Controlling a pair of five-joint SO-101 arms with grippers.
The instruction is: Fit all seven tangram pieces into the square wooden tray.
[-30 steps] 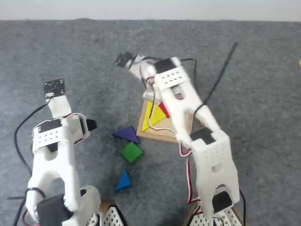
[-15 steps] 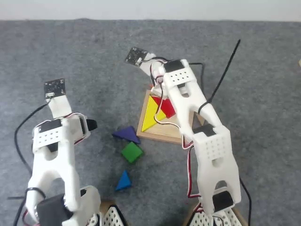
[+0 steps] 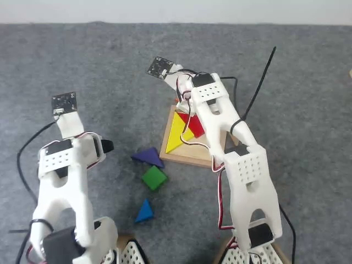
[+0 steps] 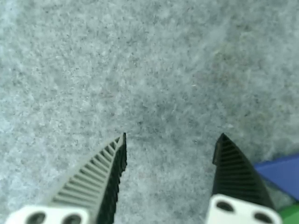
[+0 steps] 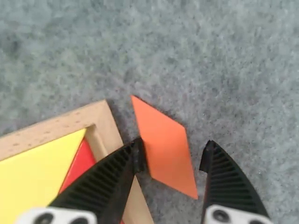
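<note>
I see grey carpet [image 3: 82, 60] under wooden tray [image 3: 190, 158], pale wall [image 3: 176, 10] beyond. Right gripper [image 5: 173, 143] jaws wide astride orange parallelogram [image 5: 161, 137] beside tray; left gripper [image 4: 171, 136] wide, well apart.

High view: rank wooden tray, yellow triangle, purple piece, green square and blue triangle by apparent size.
1. wooden tray, clearly largest
2. yellow triangle
3. purple piece and green square: these look about alike, so not ranked against each other
4. blue triangle, smallest by a small margin
</note>
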